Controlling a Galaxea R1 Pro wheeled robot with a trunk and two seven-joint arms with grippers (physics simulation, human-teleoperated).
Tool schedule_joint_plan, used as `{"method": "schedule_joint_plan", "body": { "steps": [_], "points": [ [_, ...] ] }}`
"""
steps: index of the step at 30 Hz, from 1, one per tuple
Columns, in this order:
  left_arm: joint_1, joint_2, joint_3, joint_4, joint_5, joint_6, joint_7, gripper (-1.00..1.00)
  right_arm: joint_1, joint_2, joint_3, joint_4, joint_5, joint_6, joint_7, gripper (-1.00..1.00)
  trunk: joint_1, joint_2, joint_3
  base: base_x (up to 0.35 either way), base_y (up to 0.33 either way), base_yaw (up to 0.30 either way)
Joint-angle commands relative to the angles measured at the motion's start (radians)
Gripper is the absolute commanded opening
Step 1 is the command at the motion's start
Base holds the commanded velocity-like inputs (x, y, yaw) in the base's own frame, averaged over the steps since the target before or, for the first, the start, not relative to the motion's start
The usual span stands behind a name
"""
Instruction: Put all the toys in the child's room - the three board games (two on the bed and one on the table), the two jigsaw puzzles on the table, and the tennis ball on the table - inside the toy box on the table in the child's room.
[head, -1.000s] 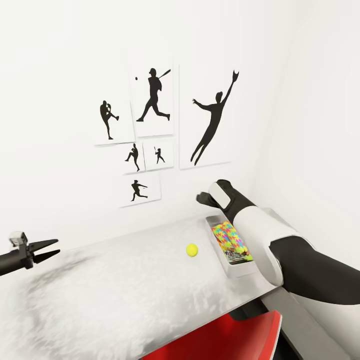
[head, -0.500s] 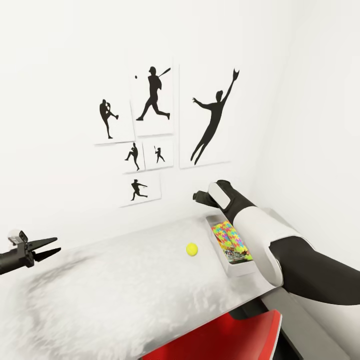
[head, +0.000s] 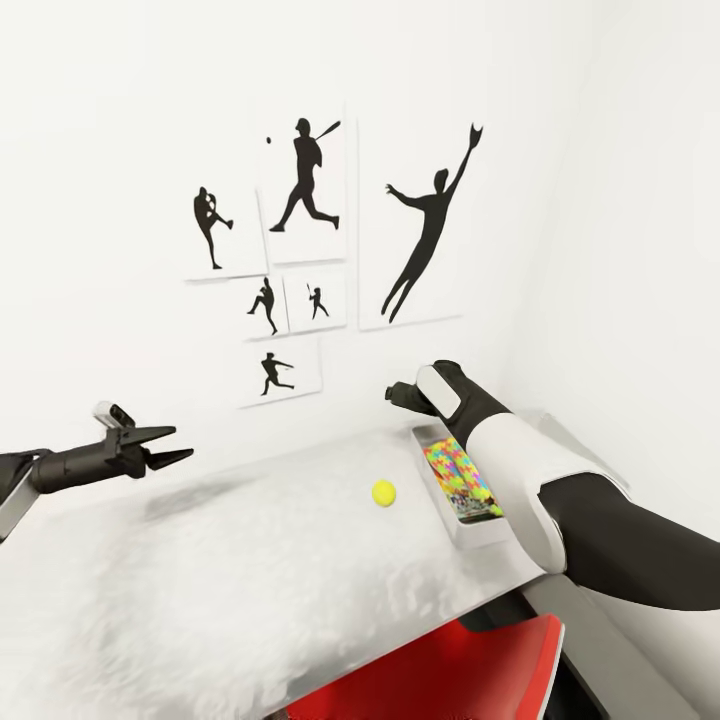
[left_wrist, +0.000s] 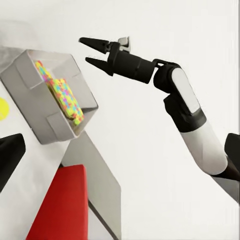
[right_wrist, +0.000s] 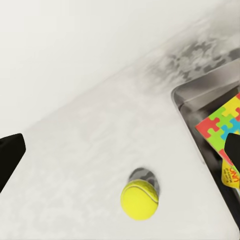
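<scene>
The tennis ball (head: 383, 492) lies on the worktop (head: 250, 580) just beside the toy box (head: 487, 531); the right hand (head: 393, 393), fingers apart, hovers nearer it than the open left hand (head: 172, 446).

We see tennis ball (head: 383, 492), small, yellow-green, resting alone on table (head: 230, 570), just right of frame centre in head view, apart from toy box (head: 445, 512). Table top pale grey-white marbled, filling lower left and middle. Toy box pale grey shallow tray, right of centre, near table's right end, partly behind white arm. Inside we note jigsaw puzzle (head: 452, 472), multicoloured interlocking pieces, lying on top; printed game box (head: 482, 511) edge peeking at near end, title reading UNO.
</scene>
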Motion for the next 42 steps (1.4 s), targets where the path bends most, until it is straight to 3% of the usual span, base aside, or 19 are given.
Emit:
{"method": "schedule_joint_plan", "body": {
  "steps": [1,42],
  "points": [
    [-0.001,0.001,-0.004,-0.005,0.001,0.014,-0.006,1.0,-0.001,0.0,0.005,-0.001,-0.009,0.003,-0.009,1.0,0.001,-0.002,-0.004,0.0,0.0,0.0],
    [-0.002,0.002,-0.005,-0.027,0.003,0.018,0.055,1.0,-0.001,0.0,0.006,-0.001,-0.009,0.009,0.019,1.0,0.001,-0.002,-0.07,0.0,0.0,0.0]
  ]
}}
